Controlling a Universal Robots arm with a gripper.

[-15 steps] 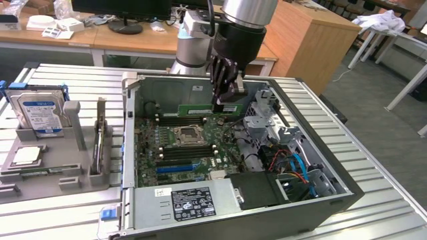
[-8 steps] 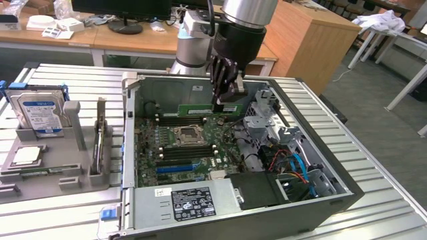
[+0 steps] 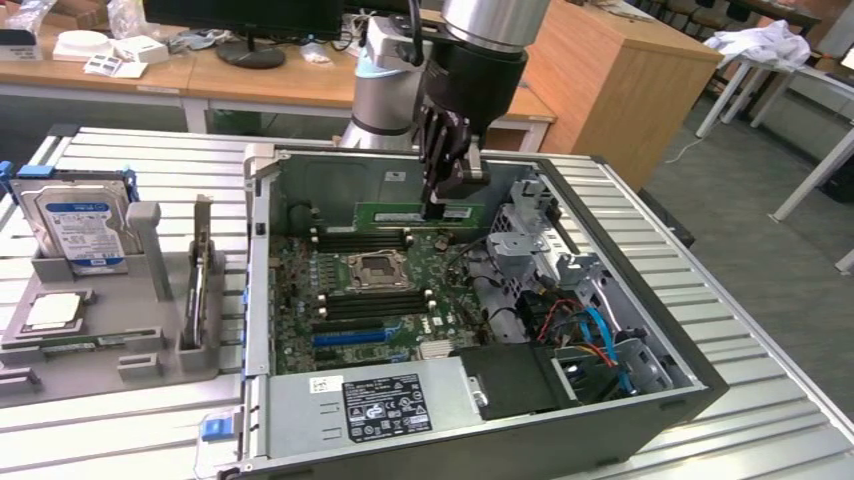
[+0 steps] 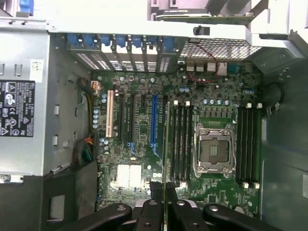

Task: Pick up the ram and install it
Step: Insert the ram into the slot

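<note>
Gripper (image 3: pixel 449 192) closed narrowly on the ram (image 3: pixel 398 214), held on edge inside the open case (image 3: pixel 259 280), slots (image 4: pixel 180 144) and motherboard (image 3: pixel 447 305) directly below it

Ram (image 3: pixel 394 214): glossy green PCB, clamped in matt black metal gripper (image 3: pixel 447 200). Beneath gripper, motherboard (image 3: pixel 447 300) is seen as green lacquered board w/ shiny metal CPU socket (image 3: pixel 378 268). Case (image 3: pixel 320 180) around it: dull grey sheet metal. Table (image 3: pixel 134 150): ribbed, satin-finish metal.
</note>
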